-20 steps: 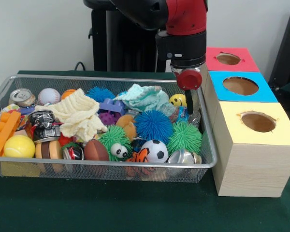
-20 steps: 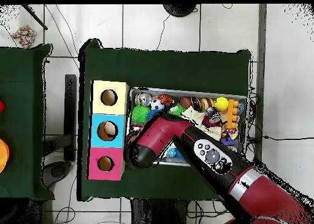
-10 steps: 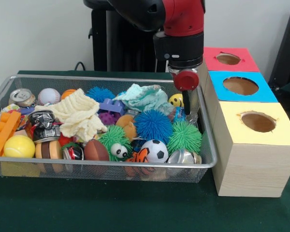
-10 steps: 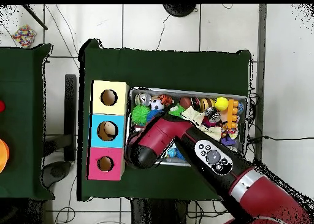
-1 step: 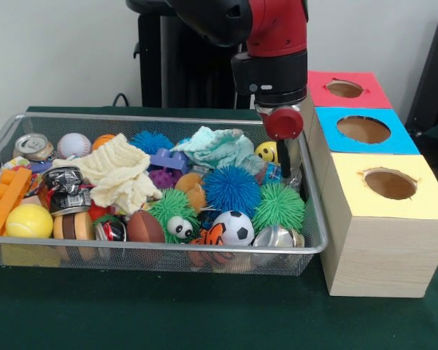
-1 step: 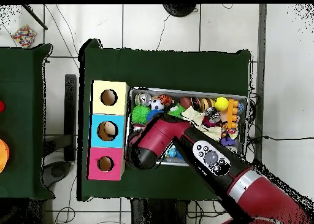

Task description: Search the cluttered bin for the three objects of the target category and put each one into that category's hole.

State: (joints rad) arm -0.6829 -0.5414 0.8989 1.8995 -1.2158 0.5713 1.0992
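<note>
My gripper (image 5: 289, 162) reaches down into the far right corner of the wire bin (image 5: 315, 244), beside a yellow smiley ball (image 5: 266, 151) and a crumpled plastic bottle (image 5: 275, 173). The red and black wrist (image 5: 271, 69) hangs above it, and in the overhead view the wrist (image 6: 142, 155) hides the gripper. Whether anything is held does not show. Beside the bin stand three wooden boxes with holes: red (image 5: 345, 89), blue (image 5: 363, 129) and yellow (image 5: 389, 184). The bin holds spiky balls, a soccer ball (image 5: 234, 227), cans, cloths and toy bricks.
A teal cloth (image 5: 219, 146) and a cream cloth (image 5: 120, 171) lie over other items. The blue spiky ball (image 5: 231, 189) and green spiky ball (image 5: 279, 206) sit just in front of the gripper. The bin's right rim is close to the boxes.
The wrist has shifted only a few pixels sideways and stays over the bin's corner. Nothing in the bin has visibly moved.
</note>
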